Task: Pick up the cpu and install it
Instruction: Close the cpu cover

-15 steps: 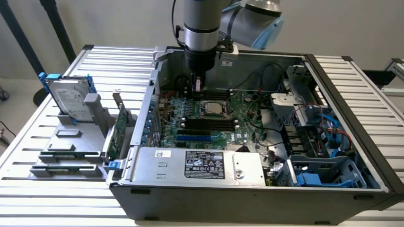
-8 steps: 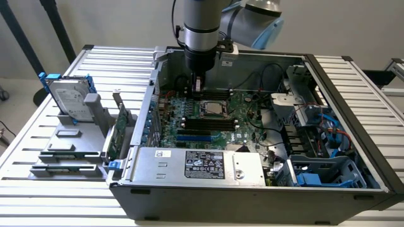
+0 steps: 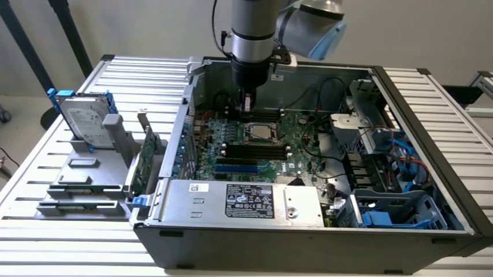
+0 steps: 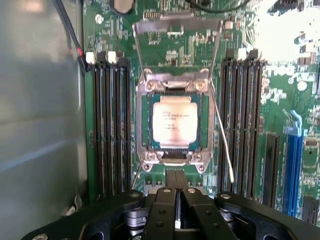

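Closest to the wrist camera, the end effector [image 4: 176, 176] is clenched with its two dark fingers pressed together, and nothing is between them. It hangs just short of the socket [image 4: 142, 150].

The cpu [image 4: 174, 121] lies flat and square inside that socket, its silver-grey lid facing up. The load plate [image 4: 177, 27] is swung open beyond it, and the thin wire lever [image 4: 224, 140] stands free at one side. In the exterior view the end effector [image 3: 248, 112] reaches down into the computer case [image 3: 308, 242], with the cpu [image 3: 260, 132] just beside its tip.

The chip looks light, thin and rigid, and its smooth metal top would likely be slippery. Its underside contacts and the socket pins are probably the fragile parts. The safest hold appears to be on two opposite edges with the chip kept level, though little edge shows while it sits in the socket.

Several lines of dark print cross the lid, but they cannot be read. Black memory slots [image 4: 110, 125] flank the socket on the green motherboard [image 4: 175, 55], and its white markings are also illegible.

Farther off, the power supply [image 3: 239, 202] carries a white sticker and a dark label, both too fine to make out. At the exterior view's left, a hard drive [image 3: 83, 124] stands on the slatted surface [image 3: 69, 242], and no wording on it can be read.
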Robot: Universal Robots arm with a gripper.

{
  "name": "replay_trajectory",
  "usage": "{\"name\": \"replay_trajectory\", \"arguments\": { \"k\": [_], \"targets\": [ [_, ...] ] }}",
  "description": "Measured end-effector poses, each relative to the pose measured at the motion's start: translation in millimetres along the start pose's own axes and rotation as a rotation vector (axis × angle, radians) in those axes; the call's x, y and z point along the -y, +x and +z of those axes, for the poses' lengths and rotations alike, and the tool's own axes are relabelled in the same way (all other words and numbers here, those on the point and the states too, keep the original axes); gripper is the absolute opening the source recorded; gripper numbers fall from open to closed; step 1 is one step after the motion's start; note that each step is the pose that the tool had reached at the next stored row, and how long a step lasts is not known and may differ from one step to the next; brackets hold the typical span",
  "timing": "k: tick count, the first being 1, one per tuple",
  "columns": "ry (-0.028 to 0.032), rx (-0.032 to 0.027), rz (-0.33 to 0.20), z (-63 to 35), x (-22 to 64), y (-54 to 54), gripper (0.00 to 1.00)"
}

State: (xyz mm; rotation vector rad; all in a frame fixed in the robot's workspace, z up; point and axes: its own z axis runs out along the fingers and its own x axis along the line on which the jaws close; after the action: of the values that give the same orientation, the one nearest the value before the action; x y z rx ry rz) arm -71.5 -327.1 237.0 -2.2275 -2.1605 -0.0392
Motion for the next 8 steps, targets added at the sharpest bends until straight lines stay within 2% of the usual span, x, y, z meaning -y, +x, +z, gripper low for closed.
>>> {"name": "replay_trajectory", "arguments": {
  "k": [8],
  "targets": [
    [0.0052, 0.0001, -0.001, -9.8, -34.5, -1.7, 0.11]
  ]
}}
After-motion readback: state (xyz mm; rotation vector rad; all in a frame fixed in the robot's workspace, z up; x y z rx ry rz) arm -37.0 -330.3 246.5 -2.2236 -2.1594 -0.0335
